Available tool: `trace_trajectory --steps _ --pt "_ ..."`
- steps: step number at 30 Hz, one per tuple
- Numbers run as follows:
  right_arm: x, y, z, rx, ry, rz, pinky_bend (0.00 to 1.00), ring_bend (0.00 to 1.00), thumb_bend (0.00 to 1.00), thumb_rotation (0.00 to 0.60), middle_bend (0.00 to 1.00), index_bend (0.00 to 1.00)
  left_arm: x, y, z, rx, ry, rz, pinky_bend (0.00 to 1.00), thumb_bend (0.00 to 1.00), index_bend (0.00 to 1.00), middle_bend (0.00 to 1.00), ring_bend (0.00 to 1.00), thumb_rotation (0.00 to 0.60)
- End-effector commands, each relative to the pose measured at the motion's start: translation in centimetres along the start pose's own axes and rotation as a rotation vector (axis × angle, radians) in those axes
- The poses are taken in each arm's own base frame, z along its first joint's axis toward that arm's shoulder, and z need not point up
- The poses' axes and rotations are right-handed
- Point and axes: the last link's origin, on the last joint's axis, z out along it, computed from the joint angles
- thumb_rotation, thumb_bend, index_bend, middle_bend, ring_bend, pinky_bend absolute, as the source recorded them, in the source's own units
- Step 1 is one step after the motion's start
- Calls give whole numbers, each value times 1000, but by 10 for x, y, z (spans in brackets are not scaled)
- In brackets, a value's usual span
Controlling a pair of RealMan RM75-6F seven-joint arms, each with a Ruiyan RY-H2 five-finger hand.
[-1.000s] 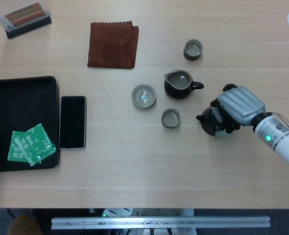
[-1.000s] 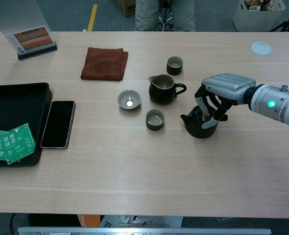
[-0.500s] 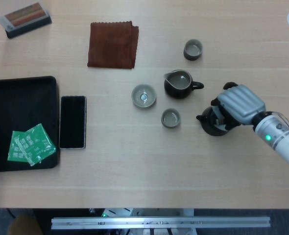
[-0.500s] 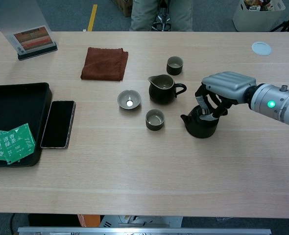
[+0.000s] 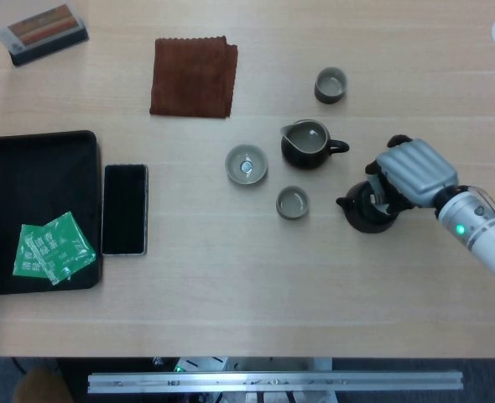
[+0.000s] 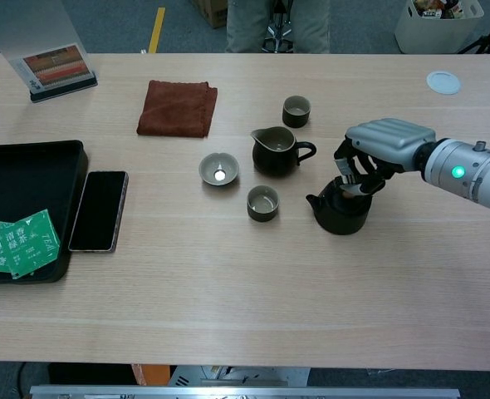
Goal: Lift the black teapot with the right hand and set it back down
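Black teapot point(image 6: 340, 215) beneath right-hand fingers point(image 6: 355, 177)

The robot's right hand point(image 6: 378, 150) is grey and shiny on the back, with dark parts under it. It reaches in from the right side on a round white and grey arm point(image 6: 469, 173). A small green light point(image 6: 458, 173) glows on the wrist. The back of the hand faces up. The fingers point(image 6: 353, 176) curl down and point to the left. Whether they grip anything cannot be told. From the head view the same hand point(image 5: 411, 168) looks like a grey ridged shell. The left hand shows in neither view.
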Motion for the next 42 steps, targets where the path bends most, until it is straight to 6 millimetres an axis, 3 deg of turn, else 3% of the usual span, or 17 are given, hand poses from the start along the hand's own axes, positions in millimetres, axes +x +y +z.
trace_trajectory --steps 1,17,26,42 --pt "-1 1 2 -6 2 11 200 656 569 533 673 660 0 0 0 1 1 0 45 380 84 109 0 468" --pt "1 11 15 -43 5 70 200 656 463 535 672 659 2 -4 -2 11 1 4 45 380 84 109 0 473" --pt "-1 5 22 -23 1 104 200 656 429 536 673 660 4 -6 -5 20 3 5 45 380 84 109 0 475" --pt "-2 3 19 12 -21 154 200 662 355 537 692 660 6 -7 -7 24 10 6 45 380 84 109 0 471"
